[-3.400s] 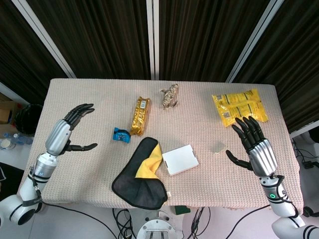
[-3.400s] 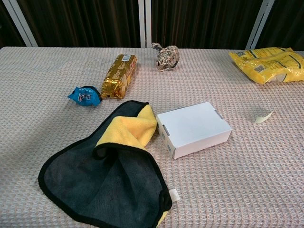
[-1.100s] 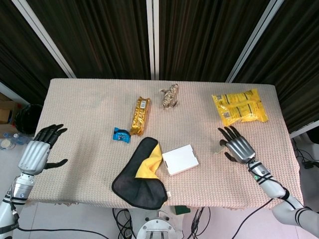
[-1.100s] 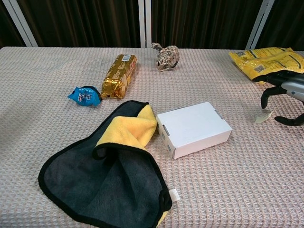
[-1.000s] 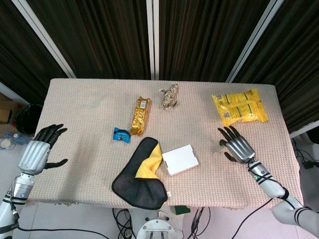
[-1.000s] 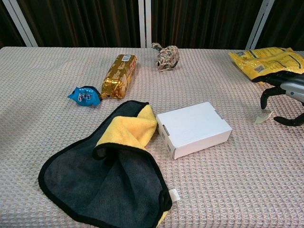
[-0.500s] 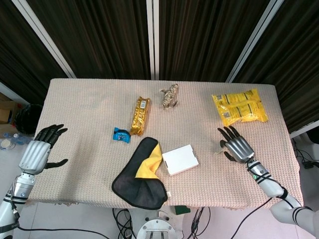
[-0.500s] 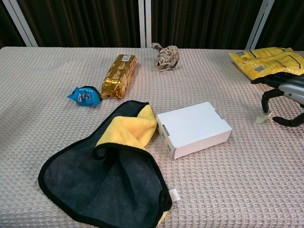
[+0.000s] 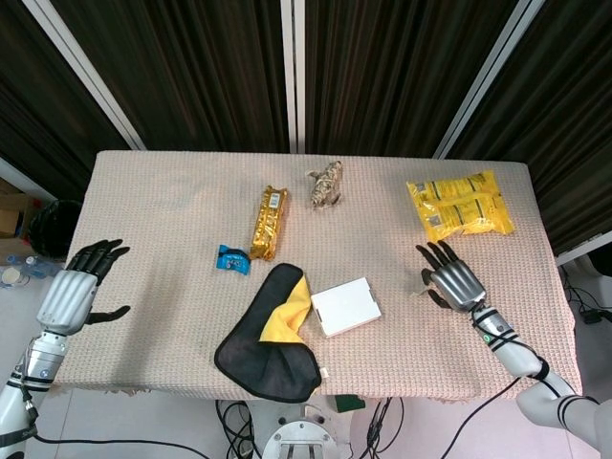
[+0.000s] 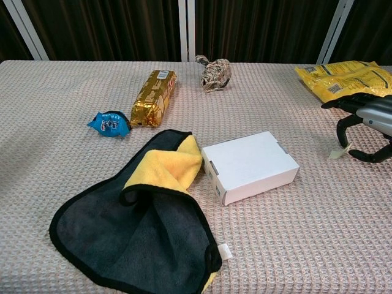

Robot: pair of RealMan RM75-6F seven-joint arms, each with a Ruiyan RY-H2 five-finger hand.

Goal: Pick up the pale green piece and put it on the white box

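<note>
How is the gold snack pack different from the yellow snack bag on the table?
The gold snack pack is a narrow, shiny bar shape, while the yellow snack bag is wide and flat. The gold one lies toward the table's middle beside a small blue wrapper; the yellow one sits at the far right, beyond the right hand. Both lie flat, untouched.

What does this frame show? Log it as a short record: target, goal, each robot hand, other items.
target: pale green piece, on the table, partly behind a finger
goal: white box, top bare
right robot hand: fingers curled around the piece, grasp not confirmed
left robot hand: open, near the left table edge
other items: black-yellow cloth, gold packet, blue wrapper, yellow bag
</note>
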